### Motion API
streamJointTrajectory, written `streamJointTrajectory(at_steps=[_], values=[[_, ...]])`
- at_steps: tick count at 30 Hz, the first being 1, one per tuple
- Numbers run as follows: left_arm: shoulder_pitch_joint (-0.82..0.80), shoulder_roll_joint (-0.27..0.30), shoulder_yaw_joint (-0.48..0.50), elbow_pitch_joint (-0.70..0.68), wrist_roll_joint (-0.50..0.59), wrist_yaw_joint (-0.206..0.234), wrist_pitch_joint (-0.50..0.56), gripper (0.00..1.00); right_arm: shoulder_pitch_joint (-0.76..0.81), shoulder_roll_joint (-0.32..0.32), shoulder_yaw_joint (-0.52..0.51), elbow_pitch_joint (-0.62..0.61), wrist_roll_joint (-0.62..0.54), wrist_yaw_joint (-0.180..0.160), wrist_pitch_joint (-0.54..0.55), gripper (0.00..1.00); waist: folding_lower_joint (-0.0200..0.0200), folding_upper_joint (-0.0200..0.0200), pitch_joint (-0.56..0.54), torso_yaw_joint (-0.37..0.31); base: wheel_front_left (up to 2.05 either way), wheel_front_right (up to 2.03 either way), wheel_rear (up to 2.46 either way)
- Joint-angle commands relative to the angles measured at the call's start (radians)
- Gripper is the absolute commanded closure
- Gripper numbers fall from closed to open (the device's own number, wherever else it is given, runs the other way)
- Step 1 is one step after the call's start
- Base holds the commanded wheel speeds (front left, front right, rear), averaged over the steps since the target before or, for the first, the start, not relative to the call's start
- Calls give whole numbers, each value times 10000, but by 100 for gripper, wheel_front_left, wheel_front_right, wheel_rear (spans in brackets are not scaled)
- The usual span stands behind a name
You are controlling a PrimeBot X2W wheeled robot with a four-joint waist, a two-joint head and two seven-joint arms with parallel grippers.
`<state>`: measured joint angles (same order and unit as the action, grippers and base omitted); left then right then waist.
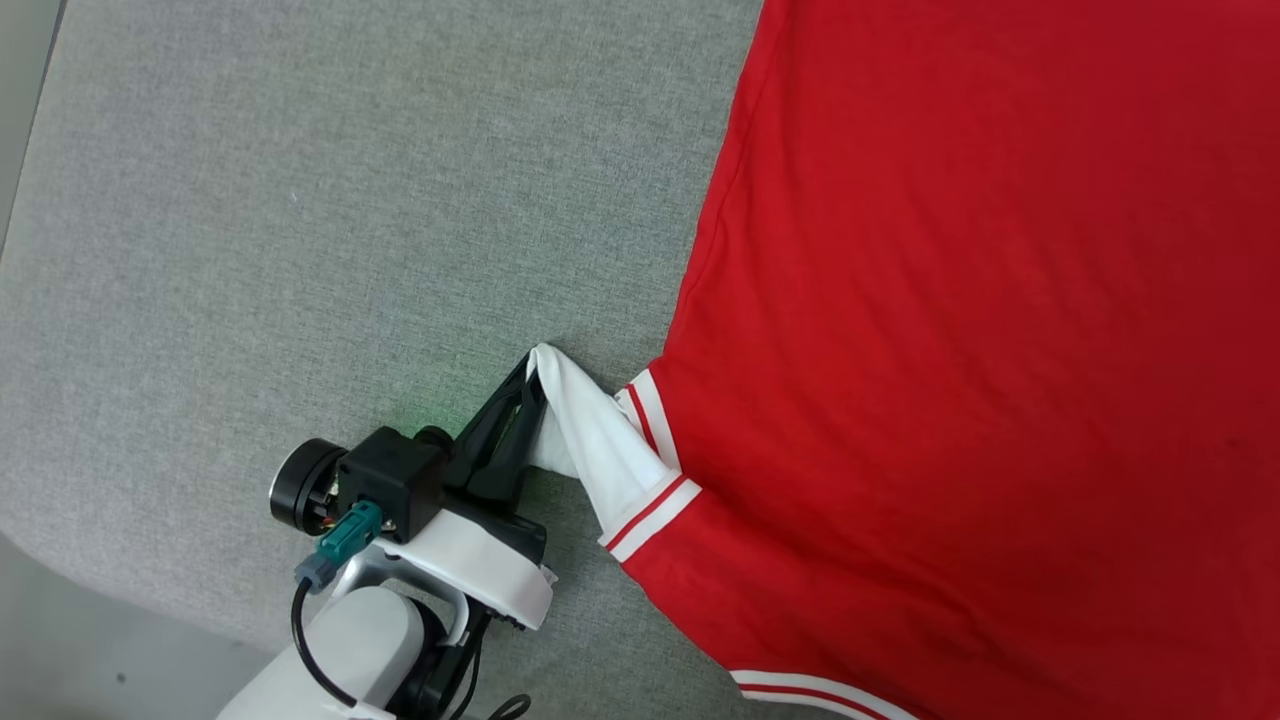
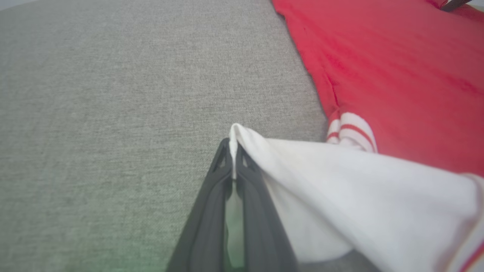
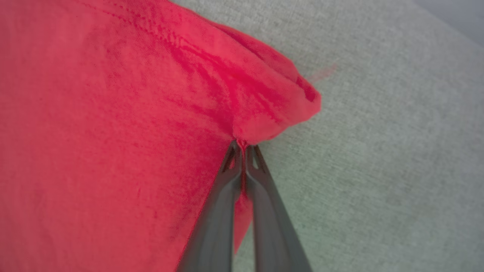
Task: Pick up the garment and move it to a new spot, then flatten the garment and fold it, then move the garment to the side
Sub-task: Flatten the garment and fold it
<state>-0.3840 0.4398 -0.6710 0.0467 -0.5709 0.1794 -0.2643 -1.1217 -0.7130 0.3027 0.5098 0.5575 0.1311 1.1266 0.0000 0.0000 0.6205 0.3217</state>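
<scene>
The garment [image 1: 960,330], red with a white striped-trim sleeve, lies spread over the right side of the grey surface in the head view. My left gripper [image 1: 535,375] is shut on the tip of the white sleeve [image 1: 595,440], pulling it out to the left. In the left wrist view the left gripper [image 2: 233,149] pinches the white sleeve [image 2: 340,189] between its dark fingers. In the right wrist view my right gripper [image 3: 242,145] is shut on a bunched corner of the garment [image 3: 113,132], lifted into a small peak.
The grey fabric-covered surface [image 1: 350,230] stretches to the left of the garment. Its rounded front-left edge [image 1: 90,590] drops to a paler floor. In the right wrist view, grey surface [image 3: 378,151] lies to the right of the red cloth.
</scene>
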Motion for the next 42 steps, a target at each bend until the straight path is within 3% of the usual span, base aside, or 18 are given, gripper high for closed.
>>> streamJointTrajectory(at_steps=[1,9,18,28,35,42], values=[[3,1,43,78,64,-21,-1,100,287,49,-69,161,-62,-10,-224,100,0,0,-181,-78,0,0,0],[669,212,279,229,-52,108,-10,100,462,-222,425,-161,212,-10,-1273,100,0,0,-1481,-598,0,0,0],[1582,584,428,241,-428,326,98,100,2307,-1943,1955,-1907,1741,-9,-1750,100,0,0,-3146,-1333,0,0,0],[2529,992,565,83,-722,656,204,100,5302,-3371,2083,-3590,3203,-11,-2790,100,0,0,-4201,-2074,0,0,0],[2986,1125,658,-14,-897,823,200,100,8029,-3554,1554,-4244,3712,-9,-3450,100,0,0,-4567,-2453,0,0,0],[3142,1183,690,-66,-983,863,184,100,10571,-2748,955,-3960,3646,-9,-4124,100,0,0,-4592,-2619,0,0,0]])
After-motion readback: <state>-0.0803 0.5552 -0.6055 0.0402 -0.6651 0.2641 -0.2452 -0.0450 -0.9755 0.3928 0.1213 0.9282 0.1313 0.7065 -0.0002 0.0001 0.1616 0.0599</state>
